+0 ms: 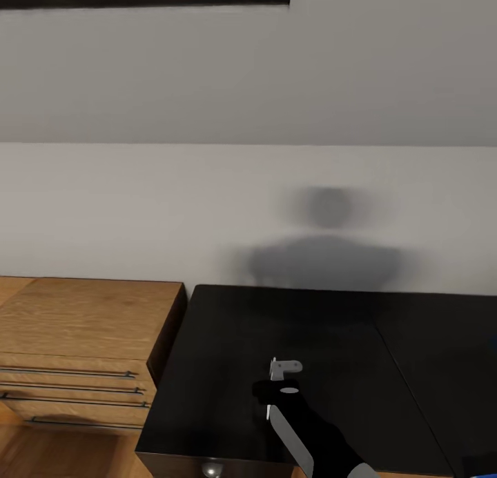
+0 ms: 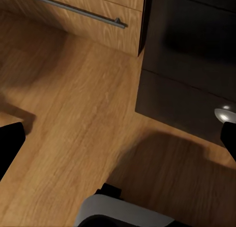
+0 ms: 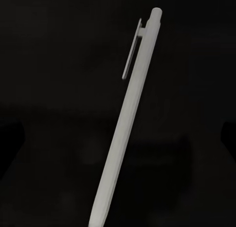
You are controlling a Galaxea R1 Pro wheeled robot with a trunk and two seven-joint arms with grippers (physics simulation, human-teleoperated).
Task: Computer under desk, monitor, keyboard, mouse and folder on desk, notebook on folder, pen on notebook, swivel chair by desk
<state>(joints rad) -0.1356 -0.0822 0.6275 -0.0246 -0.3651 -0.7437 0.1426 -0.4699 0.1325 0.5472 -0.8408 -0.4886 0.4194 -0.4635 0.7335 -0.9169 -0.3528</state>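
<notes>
Right gripper (image 1: 283, 385) is hovering over the desk (image 1: 228, 340), fingers open around the pen (image 3: 128, 119); judging it still lying there, once lifted it is needing the notebook found to set it on

My pen (image 3: 129, 124): slim, pale, clip near top end, seen close against the desk (image 1: 290, 326), whose black top lies beside the wall.
</notes>
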